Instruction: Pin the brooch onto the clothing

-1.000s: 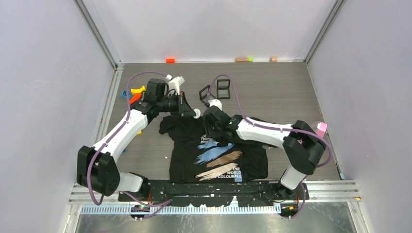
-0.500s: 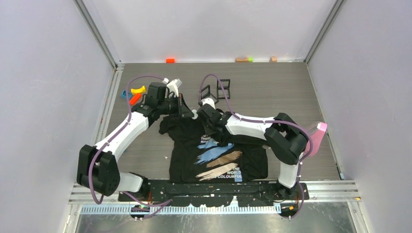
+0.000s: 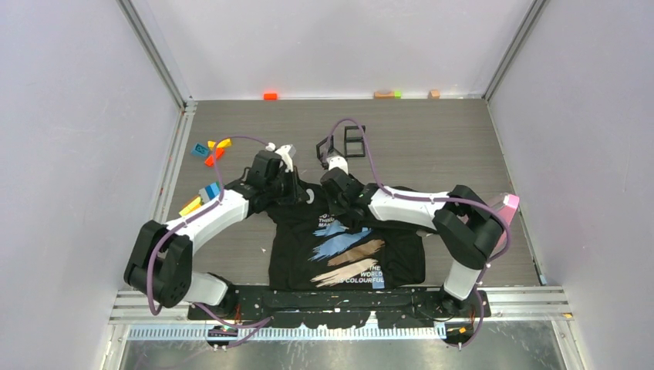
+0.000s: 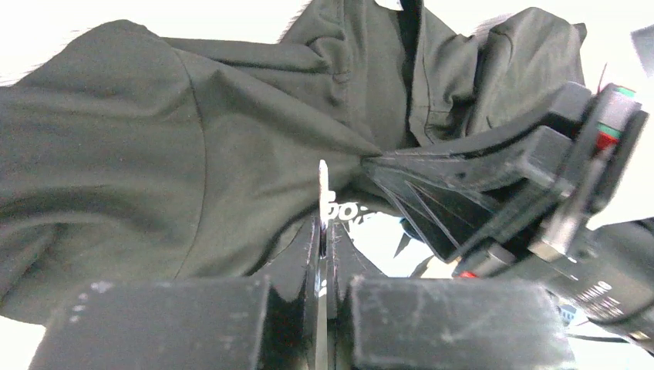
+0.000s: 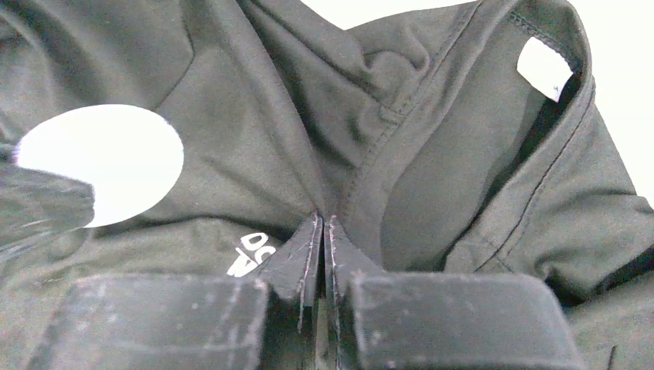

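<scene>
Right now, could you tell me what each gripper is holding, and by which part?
Left gripper: the white brooch, by its edge. Right gripper: the T-shirt, by a pinched-up fold of fabric.

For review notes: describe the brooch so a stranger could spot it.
A black printed T-shirt lies on the grey table. Near its collar, the left claw pinches a small white round disc, the brooch: a plain solid circle, unlike the shirt's white lettering.

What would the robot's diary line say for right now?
left gripper: shut on white brooch | right gripper: pinching T-shirt fold near collar | brooch: held beside that fold
</scene>
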